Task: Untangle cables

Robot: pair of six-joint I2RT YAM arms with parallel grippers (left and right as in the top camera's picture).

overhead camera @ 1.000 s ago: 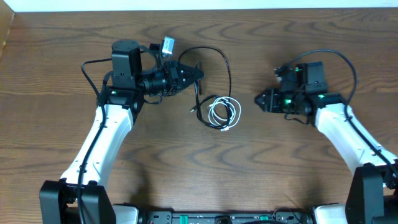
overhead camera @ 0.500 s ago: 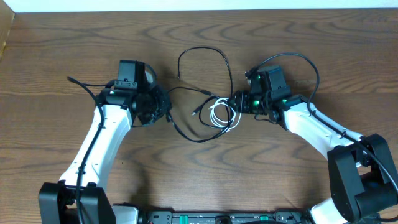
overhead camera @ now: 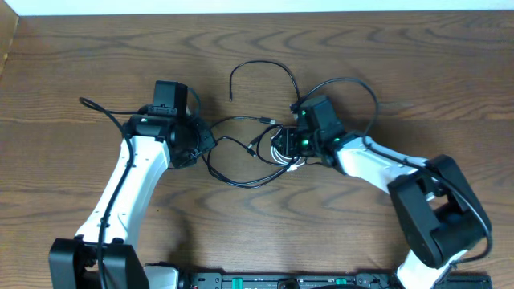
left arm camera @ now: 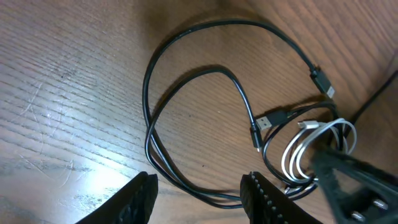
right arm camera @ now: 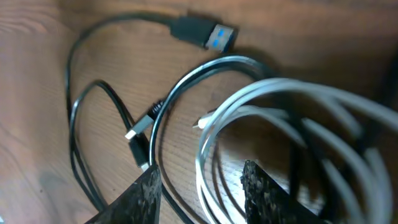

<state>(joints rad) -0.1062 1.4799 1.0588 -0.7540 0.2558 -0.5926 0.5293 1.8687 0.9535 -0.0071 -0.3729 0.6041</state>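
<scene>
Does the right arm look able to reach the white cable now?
Probably yes: the right gripper stands open right at the white cable, though the black cable curves closely beside it.

This is looking like a robotics lab or test room. A white left arm (overhead camera: 132, 181) and right arm (overhead camera: 373, 164) are rising from a dark equipment rail (overhead camera: 281, 281) far behind the jaws, and a plain wood-grain table (overhead camera: 418, 64) is lying under the jaws.
</scene>
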